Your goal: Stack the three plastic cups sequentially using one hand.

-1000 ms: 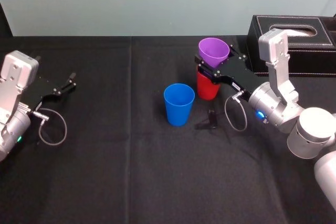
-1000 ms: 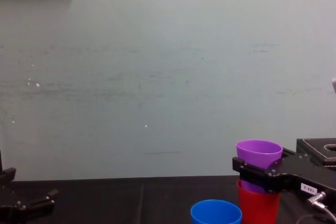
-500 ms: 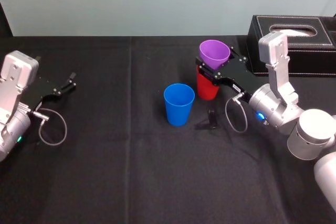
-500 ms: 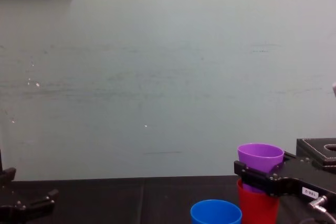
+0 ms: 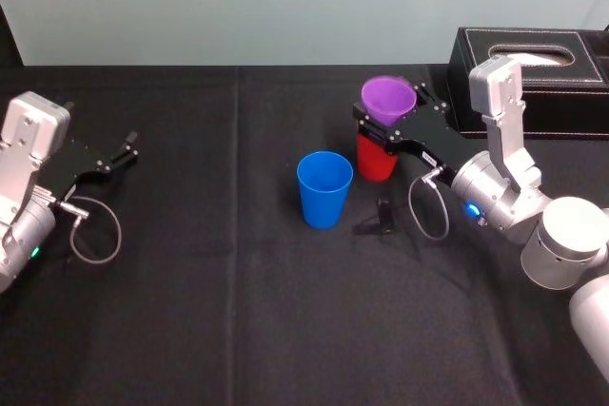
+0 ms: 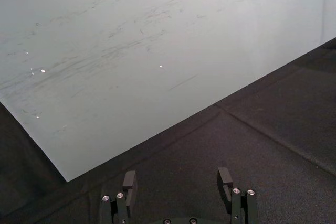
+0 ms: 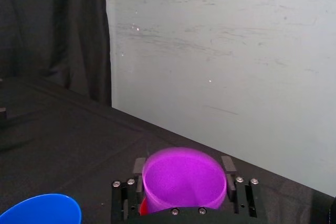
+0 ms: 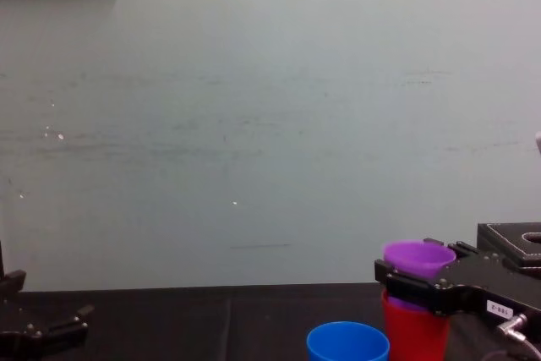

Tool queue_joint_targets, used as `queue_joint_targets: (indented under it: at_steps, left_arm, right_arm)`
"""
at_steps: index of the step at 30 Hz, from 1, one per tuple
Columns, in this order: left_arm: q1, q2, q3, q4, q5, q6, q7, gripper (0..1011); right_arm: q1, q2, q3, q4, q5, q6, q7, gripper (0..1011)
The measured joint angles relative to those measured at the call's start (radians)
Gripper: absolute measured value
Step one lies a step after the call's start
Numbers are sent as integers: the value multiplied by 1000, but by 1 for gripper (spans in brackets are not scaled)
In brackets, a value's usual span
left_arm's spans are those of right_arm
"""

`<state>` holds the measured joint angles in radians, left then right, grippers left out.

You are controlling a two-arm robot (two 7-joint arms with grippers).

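Three plastic cups, one purple, one red and one blue, stand on the black-covered table (image 5: 238, 311). The right gripper (image 5: 393, 109) is opening around the purple cup (image 5: 387, 100), one finger (image 7: 139, 166) on each side of its wall just below the rim. That cup's lower end sits inside the mouth of the red cup (image 5: 376, 161), with most of its body above the red rim. The red cup stands upright just right of the blue cup (image 5: 324, 187) and slightly farther back, not touching it. The blue cup stands upright on its own, mouth up. Well to the left of the blue cup, the left gripper (image 5: 122, 149) rests low over the cloth with its fingers spread wide around nothing. One black stitched box (image 5: 533, 64) sits far right of the blue cup, at the back.
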<state>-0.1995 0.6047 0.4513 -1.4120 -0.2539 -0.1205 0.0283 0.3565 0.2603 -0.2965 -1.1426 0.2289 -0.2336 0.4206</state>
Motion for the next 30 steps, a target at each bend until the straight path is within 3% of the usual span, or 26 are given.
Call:
queue_joint_targets:
  at_steps: [6,16,24,30]
  left_arm:
    - [0,0,0,0,0,0,0,1004]
    - [0,0,0,0,0,0,0,1005]
    - [0,0,0,0,0,0,0,1005]
    - [0,0,0,0,0,0,0,1005]
  right_arm:
    - [0,0,0,-1,0,0,0,995]
    - [-11,4,3,-26,-15,2,-24,1002]
    - [-73,35,23,-153,-40,50,-55,1000]
    - [-157,75,55,-280,-8,68,-42,1000]
